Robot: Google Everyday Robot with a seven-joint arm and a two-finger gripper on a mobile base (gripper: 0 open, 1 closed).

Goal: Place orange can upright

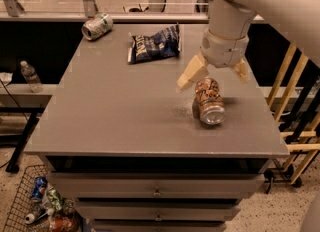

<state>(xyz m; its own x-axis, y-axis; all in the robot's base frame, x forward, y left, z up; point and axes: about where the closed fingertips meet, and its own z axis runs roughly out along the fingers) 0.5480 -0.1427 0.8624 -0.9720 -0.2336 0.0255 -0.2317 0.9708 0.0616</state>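
1. One orange can (pixel 210 100) is lying on its side on the right part of the grey table (pixel 115 116). Its silver end is facing the camera and its other end is pointing toward the table's far edge.
2. We are seeing the gripper (pixel 216 73) hanging just above the can's far end. It is sitting at the tip of a thick white arm (pixel 260 1) that is reaching in from the upper right.
3. Its two tan fingers (pixel 192 74) are standing wide apart, one on each side of the can's far end. They are not pinching the can, and we cannot tell whether either one is touching it.
4. We are noting a dark blue chip bag (pixel 154 43) lying flat near the far edge, well apart from the orange can.
5. We are also noting a white and green can (pixel 97 26) lying on its side at the far left corner of the table.
6. Drawers (pixel 157 191) are showing under the tabletop.
7. We are spotting a wire basket (pixel 30 203) holding cans on the floor at lower left.
8. A water bottle (pixel 31 76) is standing on a low shelf to the left of the table.
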